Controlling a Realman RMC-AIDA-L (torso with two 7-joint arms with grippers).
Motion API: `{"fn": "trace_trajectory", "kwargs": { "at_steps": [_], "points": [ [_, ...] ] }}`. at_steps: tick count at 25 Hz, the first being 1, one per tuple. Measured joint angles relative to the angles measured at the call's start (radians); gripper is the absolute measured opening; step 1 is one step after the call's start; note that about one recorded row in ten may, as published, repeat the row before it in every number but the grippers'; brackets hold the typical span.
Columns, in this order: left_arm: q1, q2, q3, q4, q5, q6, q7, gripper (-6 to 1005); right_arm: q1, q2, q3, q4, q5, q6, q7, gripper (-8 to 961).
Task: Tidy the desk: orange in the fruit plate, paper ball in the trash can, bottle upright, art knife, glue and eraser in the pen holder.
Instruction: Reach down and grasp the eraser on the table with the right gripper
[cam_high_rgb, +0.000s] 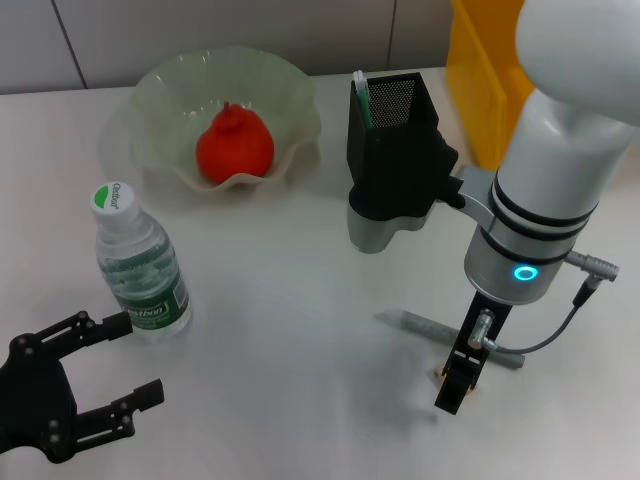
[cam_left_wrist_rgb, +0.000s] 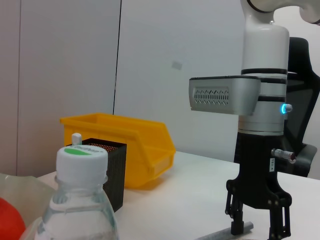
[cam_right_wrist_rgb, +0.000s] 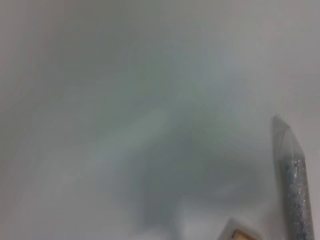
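- Right gripper (cam_high_rgb: 455, 385) points straight down at table (cam_high_rgb: 300, 330), 5 o'clock of pen holder (cam_high_rgb: 395, 140), over eraser (cam_right_wrist_rgb: 239, 233); fingers apart.
- Left gripper (cam_high_rgb: 125, 360) low at 7 o'clock, fingers apart, beside upright bottle (cam_high_rgb: 140, 265).
- Orange (cam_high_rgb: 233, 146) in fruit plate (cam_high_rgb: 290, 100).

just a plain white desk (cam_high_rgb: 280, 300), grey wall panels (cam_left_wrist_rgb: 65, 60) behind, black office chair (cam_left_wrist_rgb: 305, 150) off to the side

head: high, down | left wrist: low, sideways | right wrist: tabletop close-up
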Motion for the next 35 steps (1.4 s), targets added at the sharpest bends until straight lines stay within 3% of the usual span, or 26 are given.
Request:
{"fn": "trace_trajectory", "kwargs": {
  "at_steps": [35],
  "points": [
    [-0.001, 0.000, -0.001, 0.000, -0.002, -0.003, 0.000, 798, 0.011, 0.000, -0.067, 0.031, -0.001, 0.042, 0.016, 629]
  ]
}}
